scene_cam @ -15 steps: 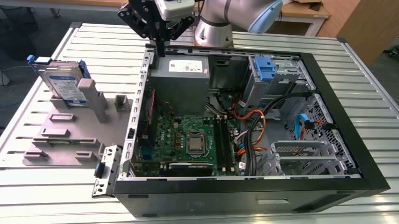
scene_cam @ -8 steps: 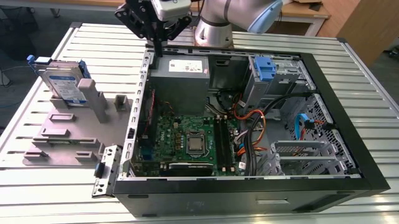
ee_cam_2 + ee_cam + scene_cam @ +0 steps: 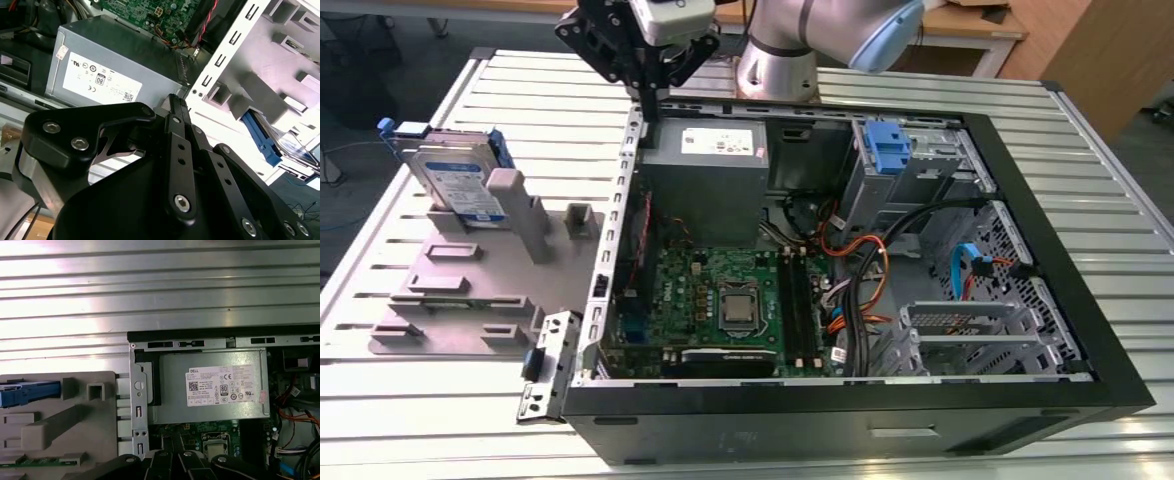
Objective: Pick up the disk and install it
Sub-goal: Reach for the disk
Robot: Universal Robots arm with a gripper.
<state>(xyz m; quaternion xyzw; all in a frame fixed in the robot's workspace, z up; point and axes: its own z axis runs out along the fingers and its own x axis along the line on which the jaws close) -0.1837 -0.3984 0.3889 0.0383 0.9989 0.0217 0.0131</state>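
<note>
Over the case (image 3: 854, 425) rim, the gripper (image 3: 642, 85) hangs closed and empty (disk (image 3: 458, 180) stands well apart).

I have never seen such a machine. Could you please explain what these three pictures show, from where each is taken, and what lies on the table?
The machine is one robot arm with a black gripper at its end. The exterior view comes from a camera standing off the arm. The two wrist views come from cameras riding on the arm, so they show the gripper's black links close up. On the slatted metal table lies an open computer case, with a green motherboard and a grey power supply inside. Beside it, at the exterior view's left, a grey holder keeps the disk standing on edge. The gripper hangs above the case's edge near the power supply, apart from the disk, which is not yet picked up.
</note>
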